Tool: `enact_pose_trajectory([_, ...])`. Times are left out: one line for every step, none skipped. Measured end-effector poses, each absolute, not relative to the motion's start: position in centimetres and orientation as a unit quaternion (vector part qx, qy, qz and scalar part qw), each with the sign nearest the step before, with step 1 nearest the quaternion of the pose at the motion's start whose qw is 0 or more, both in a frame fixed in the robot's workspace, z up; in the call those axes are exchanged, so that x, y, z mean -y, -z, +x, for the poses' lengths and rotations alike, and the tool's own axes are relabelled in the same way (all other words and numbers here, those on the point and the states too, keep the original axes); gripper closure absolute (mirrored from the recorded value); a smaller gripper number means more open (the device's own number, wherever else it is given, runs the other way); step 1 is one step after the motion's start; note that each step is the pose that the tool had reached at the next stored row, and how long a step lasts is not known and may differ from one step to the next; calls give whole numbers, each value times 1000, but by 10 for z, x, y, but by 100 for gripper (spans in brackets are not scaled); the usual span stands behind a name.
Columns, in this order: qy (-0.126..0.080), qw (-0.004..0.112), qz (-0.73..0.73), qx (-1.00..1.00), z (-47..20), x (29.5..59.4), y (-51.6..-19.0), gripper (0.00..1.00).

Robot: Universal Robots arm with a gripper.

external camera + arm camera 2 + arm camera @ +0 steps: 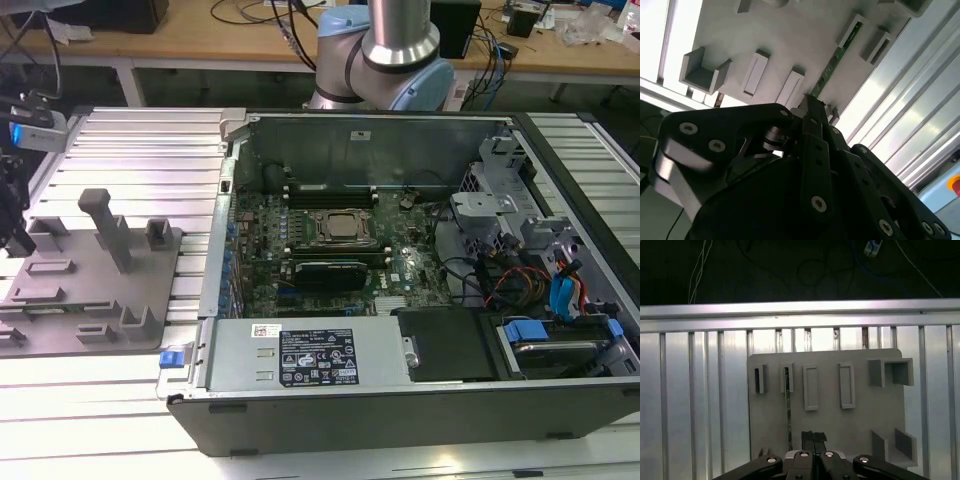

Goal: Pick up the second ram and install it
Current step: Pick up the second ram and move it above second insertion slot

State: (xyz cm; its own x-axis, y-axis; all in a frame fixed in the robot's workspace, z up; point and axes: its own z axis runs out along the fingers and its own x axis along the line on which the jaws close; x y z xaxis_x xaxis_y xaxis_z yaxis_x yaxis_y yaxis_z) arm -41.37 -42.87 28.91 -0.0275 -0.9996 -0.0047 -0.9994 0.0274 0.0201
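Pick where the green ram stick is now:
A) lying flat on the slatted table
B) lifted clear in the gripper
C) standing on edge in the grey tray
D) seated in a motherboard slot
C: in the first wrist view the second ram stands on edge in the grey tray, with the gripper close beside it, not around it.

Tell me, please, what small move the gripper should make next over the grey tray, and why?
Probably a small sideways shift to centre over the second ram. In the first wrist view the gripper hangs shut above the grey tray, and the ram shows as a thin green edge on the tray to one side of it, not under it.
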Motion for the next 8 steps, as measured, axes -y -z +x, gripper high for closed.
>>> enact_pose_trajectory([9,6,697,717,-414,429,-287,92])
enact_pose_trajectory([9,6,697,717,-414,431,-284,92])
enact_pose_trajectory([9,6,697,717,-414,435,-282,92])
enact_pose_trajectory([9,6,697,717,-414,437,-280,92])
enact_pose_trajectory([9,5,697,717,-414,437,-278,92])
enact_pose_trajectory([9,6,697,717,-414,438,-274,92])
enact_pose_trajectory([9,6,697,717,-414,439,-271,92])
enact_pose_trajectory([9,6,697,717,-414,439,-269,92])
